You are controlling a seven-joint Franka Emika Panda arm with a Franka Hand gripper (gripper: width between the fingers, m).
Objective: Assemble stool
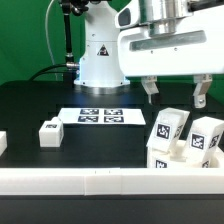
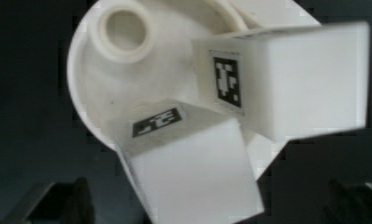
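Border rail (image 1: pixel 110 183) runs nearest the camera in the exterior view. Just behind it, toward that view's right, sits the seat (image 2: pixel 112 90) with two legs on it. My gripper (image 1: pixel 175 97) hangs above this cluster, fingers spread wide, nothing between them, touching nothing.

Wrist view: first leg (image 2: pixel 289 80) and second leg (image 2: pixel 192 170) both stand on the seat face, tags showing. One socket (image 2: pixel 121 30) is bare. Cannot tell whether either leg is fully seated.

Third leg (image 1: pixel 50 131) lies loose, well apart, toward the exterior view's left, near the marker board (image 1: pixel 100 116).

Judgement: the step in hand is a grip on one of the mounted legs. To do it well, I centre over one leg only, set my fingers square to its flat sides, descend straight, and clear the neighbour before closing.
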